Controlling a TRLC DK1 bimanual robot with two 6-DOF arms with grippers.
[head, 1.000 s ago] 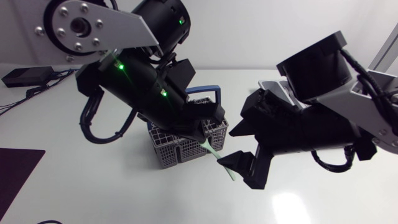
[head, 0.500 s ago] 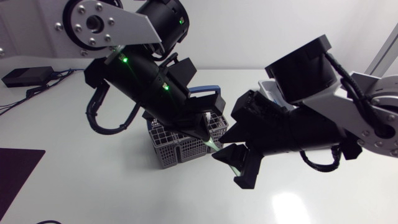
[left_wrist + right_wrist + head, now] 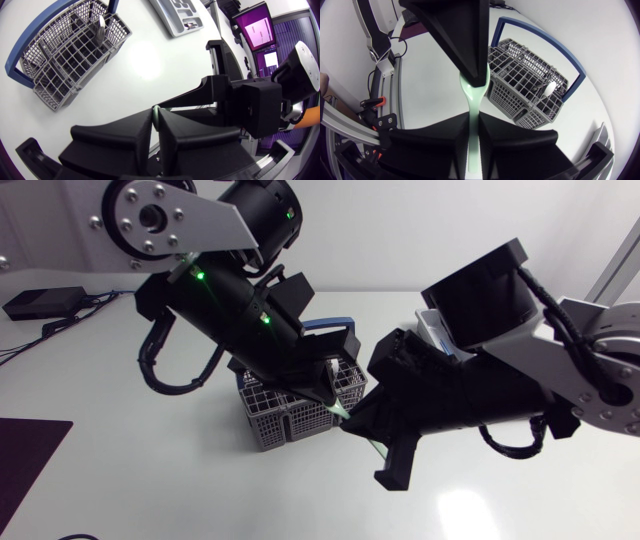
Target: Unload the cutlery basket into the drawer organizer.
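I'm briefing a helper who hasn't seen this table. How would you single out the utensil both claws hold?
Find the grey lattice cutlery basket with a blue handle. Beside it, the black left claw and black right claw both grip a slim pale green plastic utensil; the piece in the basket is silvery.

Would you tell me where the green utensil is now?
The green utensil is in mid-air at the head view's centre, beside the cutlery basket, gripped by both the left gripper and right gripper.
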